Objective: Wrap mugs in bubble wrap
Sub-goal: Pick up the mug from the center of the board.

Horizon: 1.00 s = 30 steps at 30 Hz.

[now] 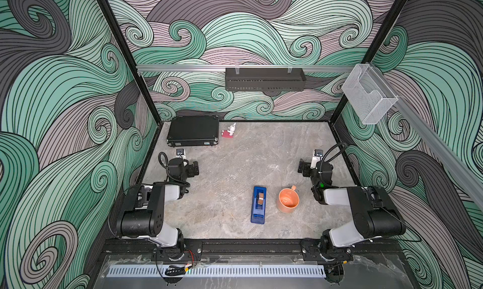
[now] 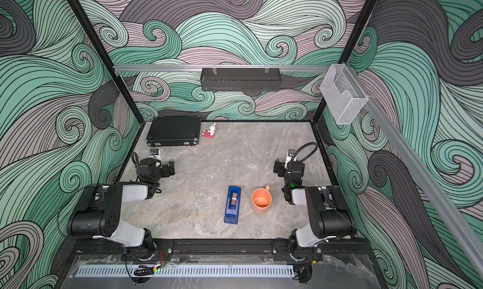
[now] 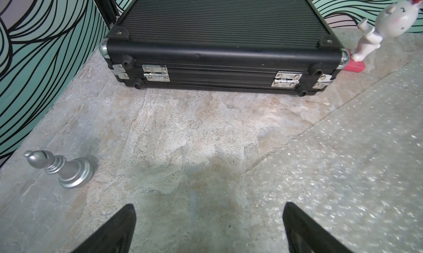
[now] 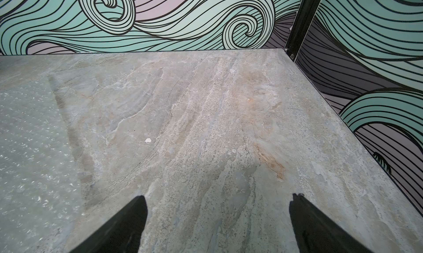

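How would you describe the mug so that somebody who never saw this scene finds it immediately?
Start at the grey stone-patterned table, in its half nearest the robot. A blue tape dispenser lies there, and the mug stands beside it, toward the robot's right: the only orange thing, round, with one loop handle.

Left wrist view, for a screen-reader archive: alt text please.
A closed black case lies on the stone-look table, hinges toward the camera. A silver chess bishop sits apart from it, a white rabbit figurine beside it, bubble wrap nearby. The left end effector is open and empty.
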Available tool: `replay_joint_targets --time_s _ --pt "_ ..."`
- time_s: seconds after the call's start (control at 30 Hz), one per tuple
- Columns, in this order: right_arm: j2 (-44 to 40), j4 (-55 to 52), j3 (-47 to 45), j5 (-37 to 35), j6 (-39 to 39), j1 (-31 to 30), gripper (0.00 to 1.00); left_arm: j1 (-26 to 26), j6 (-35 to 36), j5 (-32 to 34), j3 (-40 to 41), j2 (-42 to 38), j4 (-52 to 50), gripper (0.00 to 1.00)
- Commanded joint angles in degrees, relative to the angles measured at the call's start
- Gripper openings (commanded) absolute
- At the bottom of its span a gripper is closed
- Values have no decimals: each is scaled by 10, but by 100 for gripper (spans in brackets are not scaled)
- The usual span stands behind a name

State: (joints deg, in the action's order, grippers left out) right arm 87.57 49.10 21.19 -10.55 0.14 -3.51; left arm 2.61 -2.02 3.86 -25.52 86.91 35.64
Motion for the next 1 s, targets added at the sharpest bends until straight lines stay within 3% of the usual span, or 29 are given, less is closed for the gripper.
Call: replay_joint_targets --time_s 0.0,0.1,0.2,0.33,0.4,0.53,0.67,0.8,0.9,0.97 --pt "4 11 12 -10 -3 4 100 6 -5 3 -22 5 11 99" --pt "-4 31 -2 33 -26 0 100 6 0 -6 -18 3 16 99" --pt "-59 -1 -8 -13 -38 -23 100 5 29 -58 -19 -36 -15 99" --pt "-167 -76 -9 -14 -44 -33 100 5 -34 -25 -105 -117 -238 99" --pt "-251 -158 0 -15 -29 -44 100 5 -46 -56 -142 -139 -295 99" --pt "-412 -339 42 -24 62 -54 100 3 -100 -145 -129 -179 -252 99" --pt "-560 -560 102 12 165 -55 100 -4 -195 -212 -120 -217 -222 99" --pt "-684 -741 108 9 273 -54 100 -17 -276 -238 -145 -248 -282 99" --pt "-735 -792 106 71 302 -52 100 -25 -281 -284 -166 -276 -335 99" --pt "-719 -853 123 104 325 -53 100 -38 -268 -291 -165 -304 -379 99"
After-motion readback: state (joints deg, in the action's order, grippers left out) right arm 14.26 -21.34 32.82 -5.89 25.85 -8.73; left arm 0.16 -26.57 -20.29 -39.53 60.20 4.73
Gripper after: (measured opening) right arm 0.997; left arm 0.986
